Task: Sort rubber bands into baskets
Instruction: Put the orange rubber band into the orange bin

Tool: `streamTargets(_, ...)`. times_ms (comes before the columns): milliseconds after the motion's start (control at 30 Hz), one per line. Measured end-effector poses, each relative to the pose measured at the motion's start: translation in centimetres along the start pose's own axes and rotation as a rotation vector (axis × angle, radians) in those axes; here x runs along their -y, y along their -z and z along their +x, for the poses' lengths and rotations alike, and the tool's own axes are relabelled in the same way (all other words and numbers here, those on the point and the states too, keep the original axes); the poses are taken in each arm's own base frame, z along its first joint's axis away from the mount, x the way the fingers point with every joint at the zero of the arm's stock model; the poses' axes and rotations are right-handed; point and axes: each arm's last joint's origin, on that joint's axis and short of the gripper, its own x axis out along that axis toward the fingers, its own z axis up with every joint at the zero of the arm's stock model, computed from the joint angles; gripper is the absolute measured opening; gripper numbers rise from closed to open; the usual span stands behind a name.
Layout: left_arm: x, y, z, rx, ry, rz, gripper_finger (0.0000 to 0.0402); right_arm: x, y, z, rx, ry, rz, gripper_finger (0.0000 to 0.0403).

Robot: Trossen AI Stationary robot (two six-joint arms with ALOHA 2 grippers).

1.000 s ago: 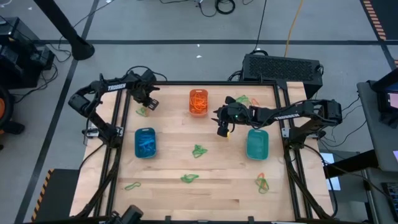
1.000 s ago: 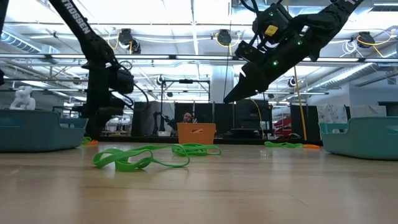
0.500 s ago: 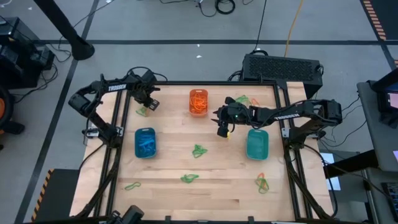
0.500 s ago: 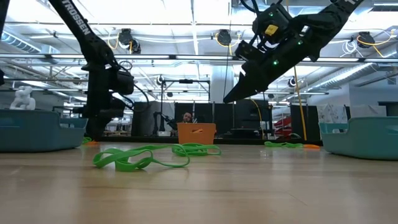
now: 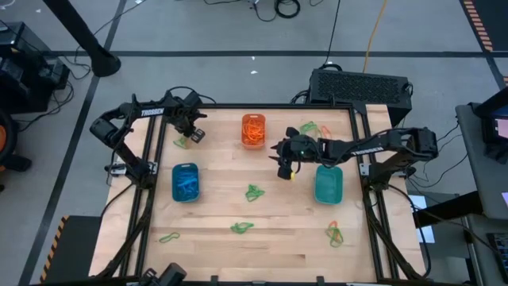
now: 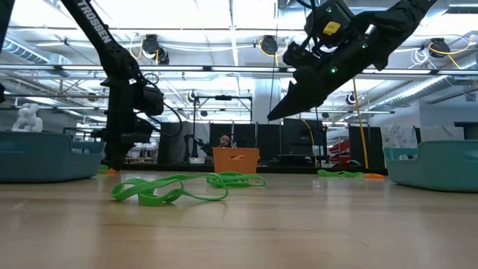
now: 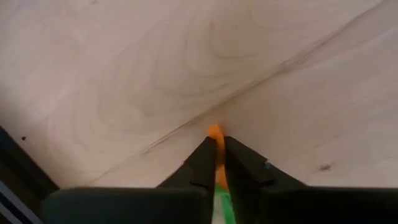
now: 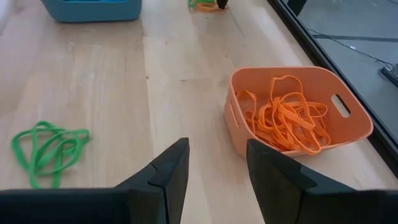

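Now pinched shut: left end effector [image 7: 216, 163] at ten o'clock on the tabletop [image 5: 286, 238], gripping an orange rubber band [image 7: 215, 149]. Ready to lift toward the baskets [image 5: 253, 130]. Hovering centre, right end effector [image 8: 214, 165] gapes open, empty.

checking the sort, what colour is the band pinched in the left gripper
An orange band, pinched between the left gripper fingers; clearest in the left wrist view.

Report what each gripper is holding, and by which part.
Left gripper: jaws pinch an orange rubber band at the tips. Right gripper: jaws open, nothing held.
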Motion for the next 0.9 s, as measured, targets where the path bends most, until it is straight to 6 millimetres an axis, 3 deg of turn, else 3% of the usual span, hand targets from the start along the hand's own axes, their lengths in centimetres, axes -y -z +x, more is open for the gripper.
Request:
streamTargets(67,0.0,0.0,-0.2,0.009,0.002,0.001,0.0012,-0.2,-0.1,-0.1,0.002,-0.004,-0.005,0.0153)
streamTargets(200,0.2,-0.1,-0.9,0.060,0.008,0.011,0.0009,-0.5,-0.1,-0.2,0.006,-0.013,-0.011,0.0153)
streamTargets(433,2.0,-0.4,-4.5,0.231,0.151,0.070,0.0003,-0.5,-0.2,-0.2,0.011,-0.013,-0.008,0.0153)
streamTargets(700,5.9,0.0,-9.0,0.500,0.360,0.161,0.0002,-0.5,-0.2,-0.2,0.011,-0.010,-0.006,0.0153)
streamTargets(900,9.9,-0.3,-10.6,0.677,0.474,0.239,0.0001,-0.5,-0.2,-0.2,0.011,-0.010,-0.017,0.0153)
